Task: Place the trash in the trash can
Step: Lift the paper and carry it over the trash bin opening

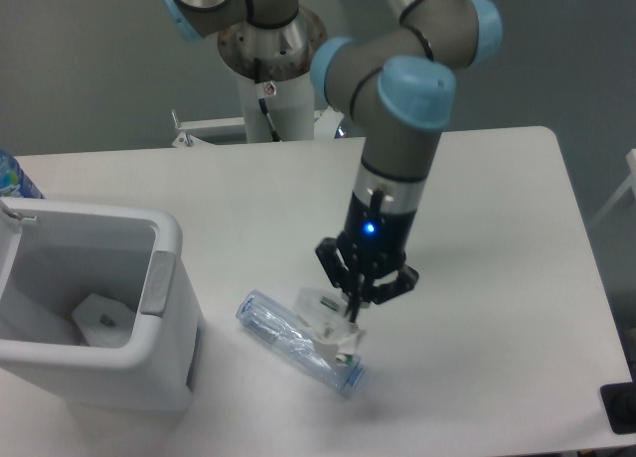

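Arm: you are seeing it reaching down at a slant over the tabletop's [477, 278] front-middle.
Gripper [350, 328]: its jaws are closed around the wrapper [328, 313], held above the bottle [298, 340].
Trash can [164, 278]: sitting at the front-left corner.

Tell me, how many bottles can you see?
2. A crushed clear bottle lies on the table under the gripper; a blue bottle peeks in at the left edge. More could be hidden.
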You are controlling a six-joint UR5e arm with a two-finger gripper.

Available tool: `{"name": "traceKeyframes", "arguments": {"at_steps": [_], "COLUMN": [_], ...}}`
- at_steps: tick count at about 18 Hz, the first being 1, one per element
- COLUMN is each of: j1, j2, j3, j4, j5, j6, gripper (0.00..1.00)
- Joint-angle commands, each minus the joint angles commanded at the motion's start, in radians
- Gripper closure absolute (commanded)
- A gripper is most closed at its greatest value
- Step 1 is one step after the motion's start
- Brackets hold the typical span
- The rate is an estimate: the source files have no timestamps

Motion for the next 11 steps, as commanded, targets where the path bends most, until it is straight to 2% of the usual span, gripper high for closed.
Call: {"name": "traceKeyframes", "arguments": {"at_steps": [4, 9, 11], "j1": [-0.026, -0.175, -0.219], "j2": [0.029, 0.046, 0.057], "j3": [0.031, 0.029, 0.032], "j4": [0.000, 0.002, 0.008], "j5": [-0.071, -0.074, -0.065], "j6": [-0.086, -0.149, -0.263], "gripper": [1.00, 1.00, 1.00]}}
